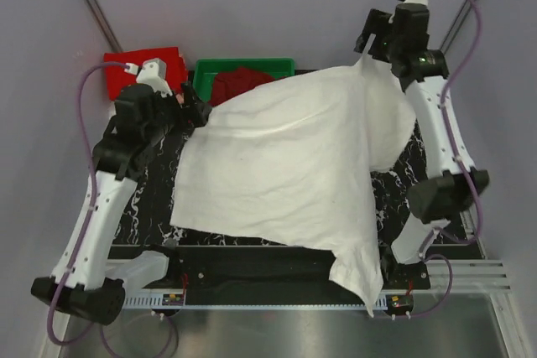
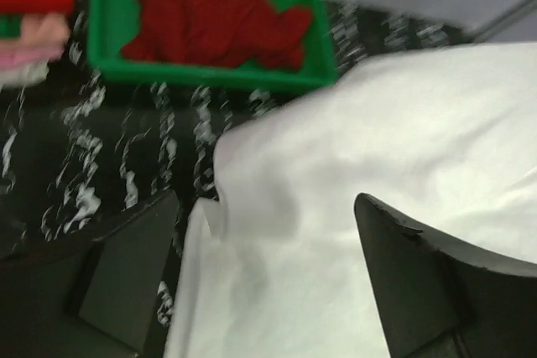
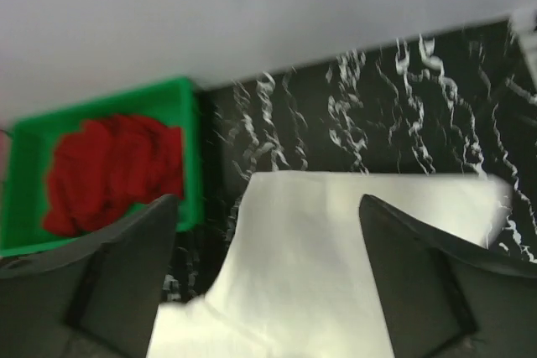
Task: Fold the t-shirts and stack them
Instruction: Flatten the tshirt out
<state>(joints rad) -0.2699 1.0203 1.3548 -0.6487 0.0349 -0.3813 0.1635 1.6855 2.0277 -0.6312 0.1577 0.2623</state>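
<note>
Biggest thing out there is the black marbled worktop (image 1: 151, 199), and the white t-shirt (image 1: 285, 165) is spread right across the middle of it, rumpled and plain side up. One tail of it spills off the near edge at the right. Its far edge runs up to the green tray (image 1: 243, 64) at the back. In that tray sits a crumpled red t-shirt (image 1: 239, 83), bunched towards the middle. Just left of the tray there's a red pile (image 1: 143, 69), and the left wrist view shows pink cloth (image 2: 33, 35) under it. Now the left jaws: spread wide, the dark fingers (image 2: 126, 282) well apart over the shirt's far-left edge, nothing pinched between them. The right jaws are also gaping. Those fingers (image 3: 419, 282) straddle the shirt's far-right corner with clear space either side, and from above that corner peaks up towards them, too fine to tell whether it touches.
</note>
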